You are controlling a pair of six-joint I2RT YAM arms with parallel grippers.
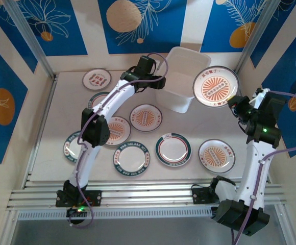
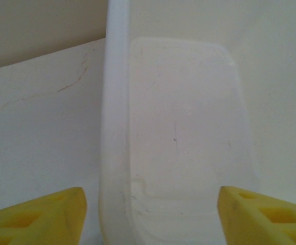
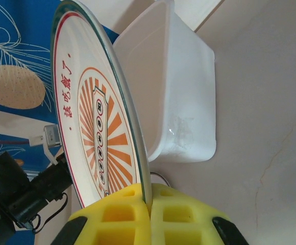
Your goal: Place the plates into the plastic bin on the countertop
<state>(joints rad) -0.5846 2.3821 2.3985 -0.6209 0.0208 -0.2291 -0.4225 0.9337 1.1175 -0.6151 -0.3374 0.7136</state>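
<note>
Right gripper [image 3: 150,204] clamped on orange plate [image 3: 97,117], raised just beside plastic bin [image 1: 174,97]. Left gripper [image 1: 157,80] open, straddling bin wall. Bin looks empty to me; I count eight plates [image 1: 146,117] on countertop [image 1: 61,115].

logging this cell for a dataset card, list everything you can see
plates on the countertop: 8, white with green, red or orange prints, spread left to near right; three partly under the left arm
held plate: 1, white with orange sunburst, raised at the bin's right side
plastic bin: 1, translucent white, far centre
countertop: 1, pale beige
rail: aluminium, near edge
wall panels: blue and cream, around the back and sides
left gripper: yellow fingers, open, either side of the bin's left wall
right gripper: yellow fingers, shut on the held plate's edge
</note>
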